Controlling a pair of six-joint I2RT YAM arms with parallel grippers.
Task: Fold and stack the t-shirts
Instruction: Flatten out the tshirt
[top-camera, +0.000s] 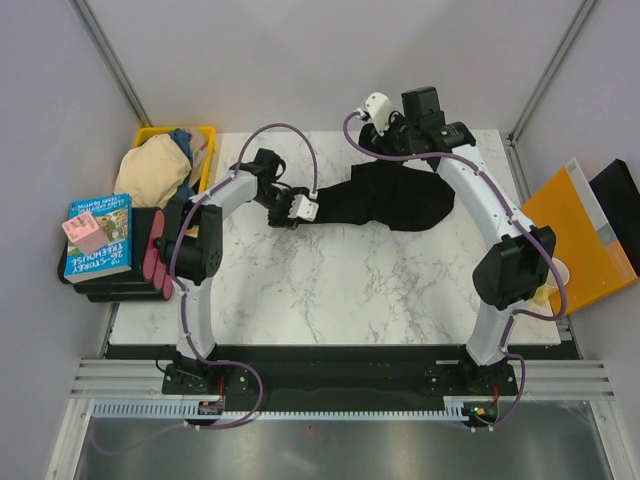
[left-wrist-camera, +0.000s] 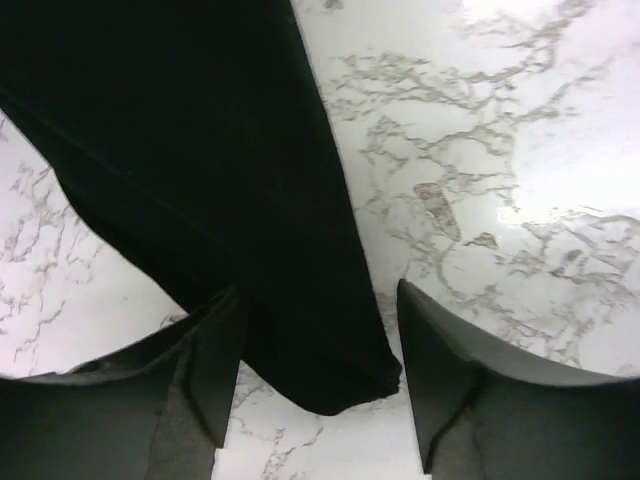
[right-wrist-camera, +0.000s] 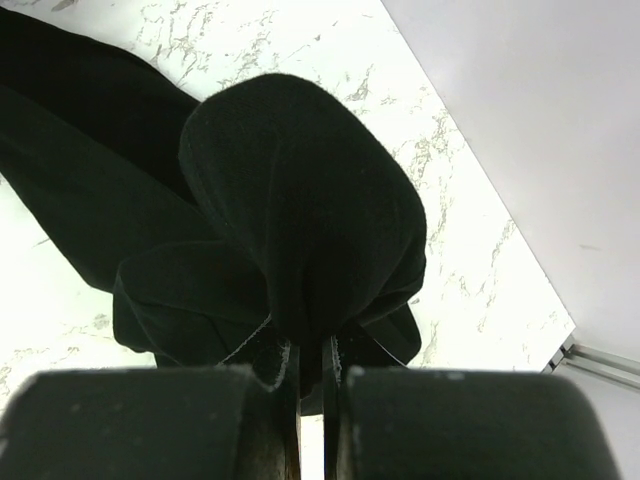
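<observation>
A black t-shirt (top-camera: 395, 195) lies bunched on the far middle of the marble table (top-camera: 340, 290). My right gripper (top-camera: 400, 140) is shut on a fold of it at the shirt's far edge; in the right wrist view the cloth (right-wrist-camera: 300, 210) bulges up from between the closed fingers (right-wrist-camera: 345, 420). My left gripper (top-camera: 300, 208) is open at the shirt's left end. In the left wrist view a corner of the black shirt (left-wrist-camera: 300, 300) lies on the table between the two spread fingers (left-wrist-camera: 440, 370). More shirts (top-camera: 160, 165) fill a yellow bin (top-camera: 205, 135) at the far left.
A stack of books (top-camera: 98, 240) and a dark rack with pink-edged items (top-camera: 155, 255) sit off the table's left edge. An orange folder (top-camera: 580, 240) and a black item (top-camera: 615, 190) lie to the right. Grey walls close in the back.
</observation>
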